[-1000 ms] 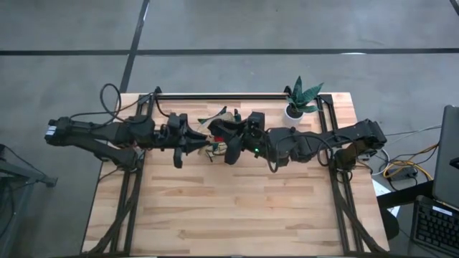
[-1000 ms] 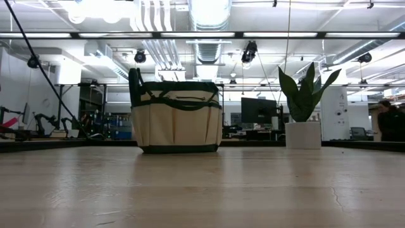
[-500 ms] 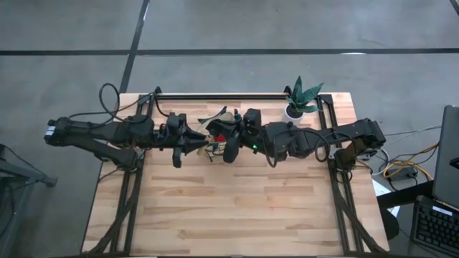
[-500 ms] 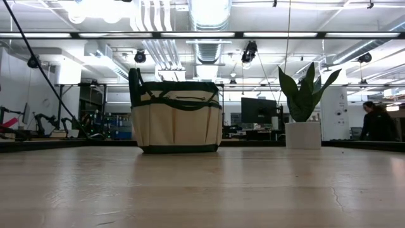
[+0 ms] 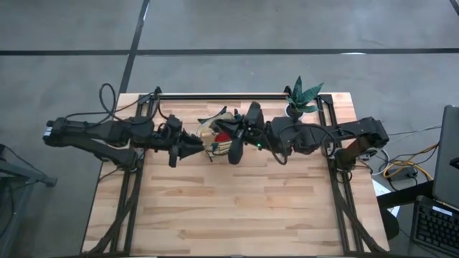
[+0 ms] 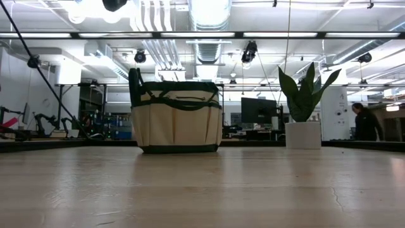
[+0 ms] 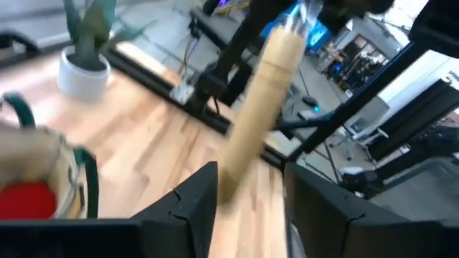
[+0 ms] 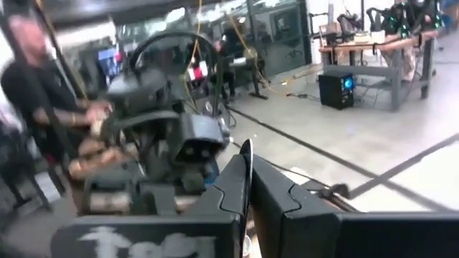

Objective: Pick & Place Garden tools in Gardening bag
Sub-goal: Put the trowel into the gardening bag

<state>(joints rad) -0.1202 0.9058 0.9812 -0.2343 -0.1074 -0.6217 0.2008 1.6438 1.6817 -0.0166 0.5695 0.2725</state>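
Note:
The tan gardening bag (image 5: 210, 131) (image 6: 177, 120) stands upright on its base at the table's far middle. A red chunky piece (image 5: 224, 135) (image 7: 25, 199) lies inside it. My left gripper (image 5: 195, 147) (image 7: 251, 172) is at the bag's left side, open. A wooden tool handle (image 7: 265, 107) slants between its fingers, with a gap on one side. My right gripper (image 5: 233, 149) (image 8: 247, 154) hovers over the bag's near right part, shut on the tool's thin metal end. Neither gripper shows in the low view. My left gripper has the wooden handle's lower end (image 7: 228, 188) close beside one finger (image 7: 201, 193). I cannot tell whether they touch. The other finger stands clear of the handle, which runs on past the fingertips, tilted.
A green plant in a white pot (image 5: 300, 102) (image 6: 304, 109) stands at the far right of the table, right of the bag. Dark frame rails (image 5: 130, 193) run along both table sides. The wooden tabletop (image 5: 237, 208) stretches wide toward the near edge. A person (image 8: 43, 100) is in the room beyond.
My left gripper has drawn back a little toward the table's left edge, away from the bag. My right gripper has turned slightly in place. The bag's tan rim and the red piece show more plainly from above.

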